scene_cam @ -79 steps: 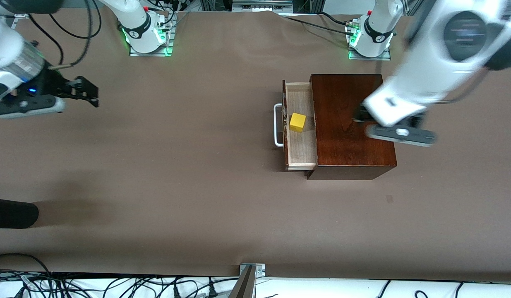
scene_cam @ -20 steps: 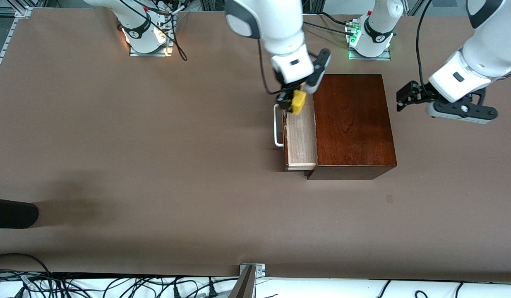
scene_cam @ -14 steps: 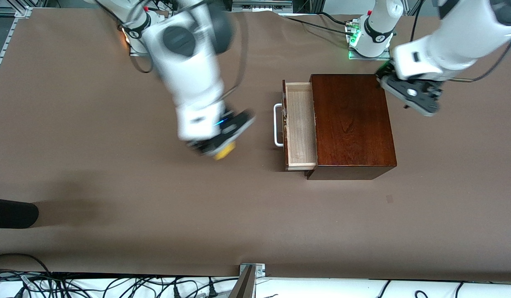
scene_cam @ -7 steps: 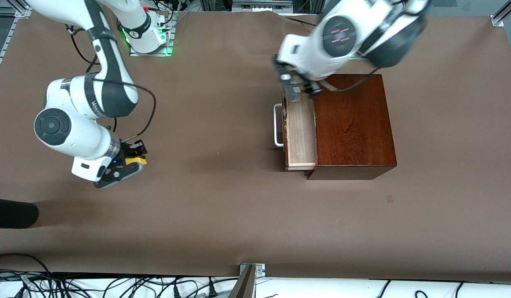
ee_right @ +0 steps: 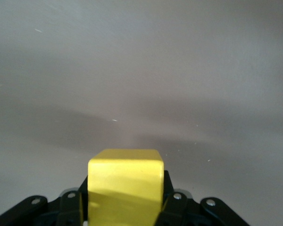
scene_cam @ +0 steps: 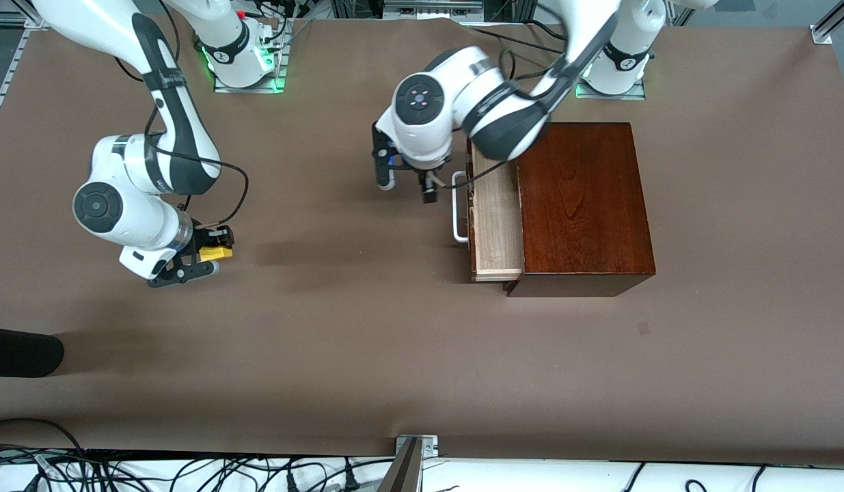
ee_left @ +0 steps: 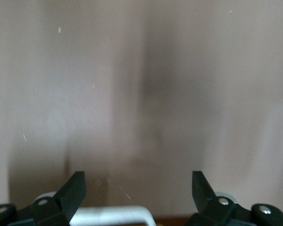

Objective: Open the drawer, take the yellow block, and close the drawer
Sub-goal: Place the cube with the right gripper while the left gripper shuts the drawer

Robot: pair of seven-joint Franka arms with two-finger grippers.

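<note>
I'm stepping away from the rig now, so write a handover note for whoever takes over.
Right gripper: shut on the block, above bare table toward the right arm's end.
Left gripper: open, empty, in front of the drawer, beside its handle.
Done: drawer open, block taken out.
Left: close the drawer; the left gripper looks best placed to push it shut.

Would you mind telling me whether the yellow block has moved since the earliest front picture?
Yes. The yellow block has left the open drawer and is now held in the right gripper, over bare table toward the right arm's end, well away from the wooden box.
</note>
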